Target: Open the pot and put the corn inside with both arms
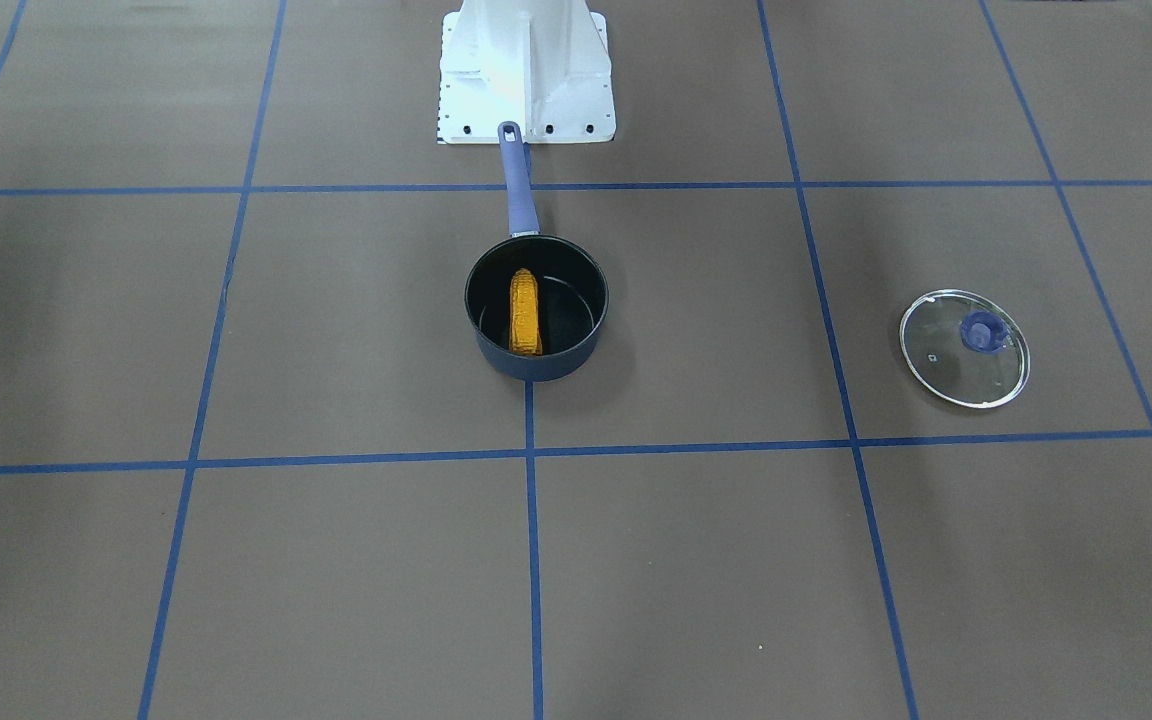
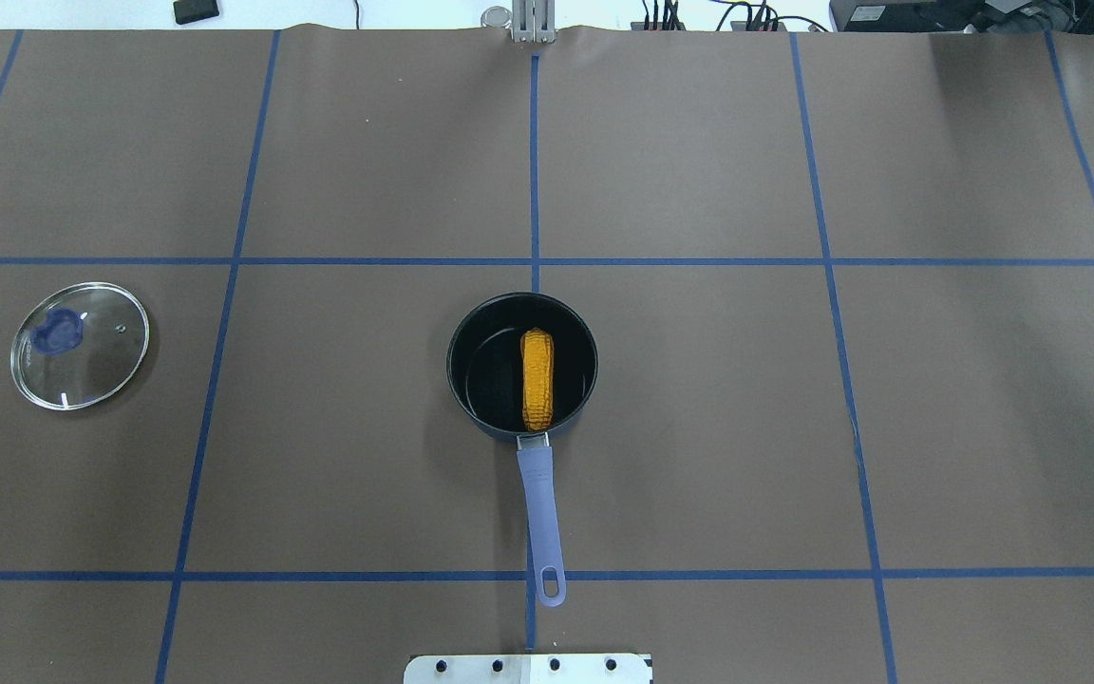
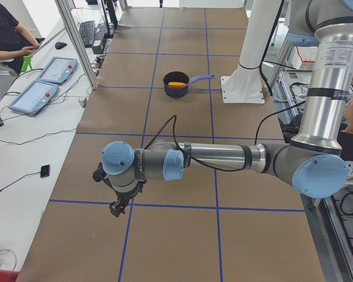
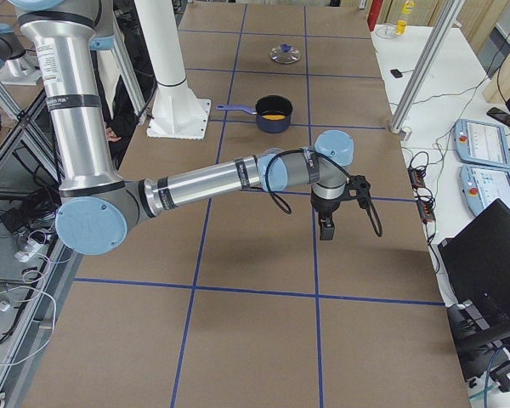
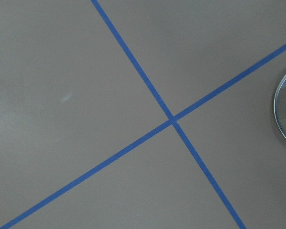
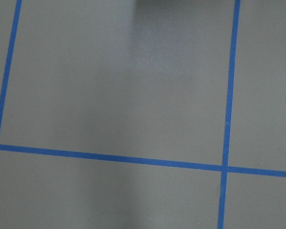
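Since the round clear glass lid with the blue knob (image 2: 96, 356) lies flat on the brown paper-covered table (image 2: 699, 427) at my far left, well apart from everything else, I judge the opening step done. My left gripper (image 3: 114, 210) hangs well above the table out on that side. Only the side view shows it, so I cannot tell how wide its jaws stand, though they hold nothing; its wrist camera catches just the lid's rim beside a crossing of blue tape lines (image 5: 171, 119). In the middle sits the dark round pot (image 2: 485, 370), uncovered, its long lilac handle (image 2: 541, 513) pointing at my white base plate (image 2: 528, 668). The small orange-yellow corn cob (image 2: 537, 378) lies inside on the bottom, lengthwise with the handle. So I take the task as finished; the next move calls only for keeping both arms off the pot, and that handle is the one thing to mind. On the right, my right gripper (image 4: 325, 231) points down near a tape line; again I cannot tell how wide its jaws stand, but they too are empty.
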